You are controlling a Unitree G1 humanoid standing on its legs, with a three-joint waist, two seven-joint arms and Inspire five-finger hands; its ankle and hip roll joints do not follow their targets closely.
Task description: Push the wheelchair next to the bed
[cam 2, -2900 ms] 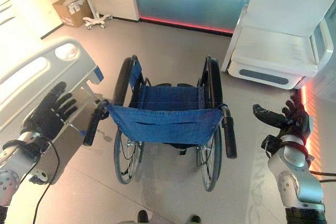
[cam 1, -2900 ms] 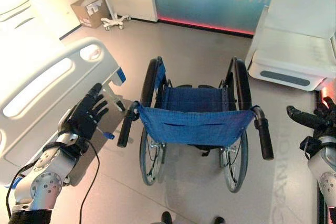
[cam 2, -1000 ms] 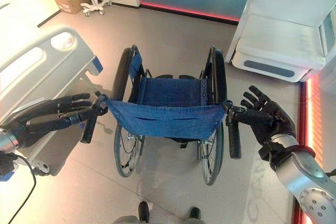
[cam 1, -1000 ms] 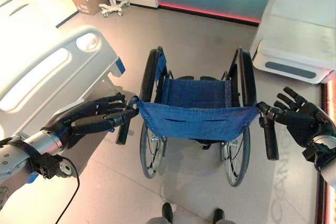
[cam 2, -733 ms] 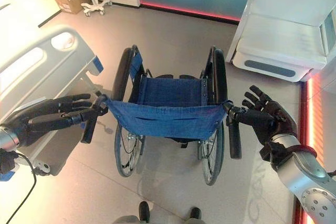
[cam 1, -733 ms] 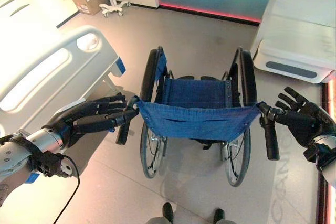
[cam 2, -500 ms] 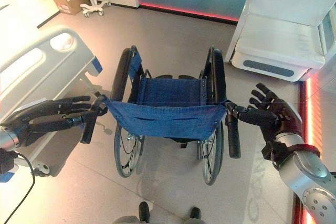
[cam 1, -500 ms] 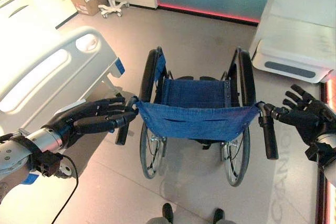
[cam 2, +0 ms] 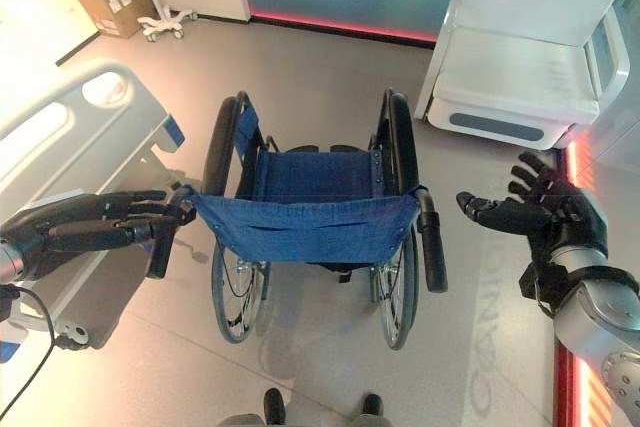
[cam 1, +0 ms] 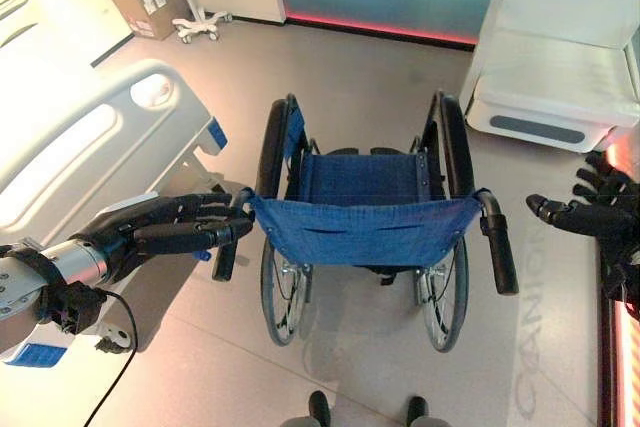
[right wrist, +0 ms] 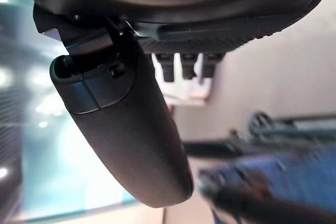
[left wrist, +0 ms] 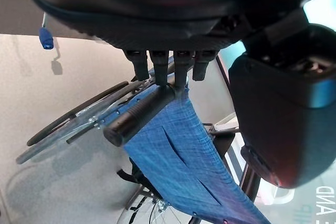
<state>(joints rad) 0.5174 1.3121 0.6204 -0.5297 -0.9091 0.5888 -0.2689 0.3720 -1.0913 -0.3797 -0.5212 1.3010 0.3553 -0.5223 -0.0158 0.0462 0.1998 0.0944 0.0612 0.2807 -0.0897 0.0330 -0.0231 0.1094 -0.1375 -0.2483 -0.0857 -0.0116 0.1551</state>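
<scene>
My left hand lay with straight fingers against the left push handle, holding nothing. My right hand was open too, at the right of the frame, apart from the right push handle. I judged both hands had to close round the handles before pushing evenly. The wheelchair, blue-seated, stood in the centre, just beside the bed at the left.

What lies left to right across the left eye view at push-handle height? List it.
Left hand → wheelchair's left handle → blue backrest → right handle → right hand.
</scene>
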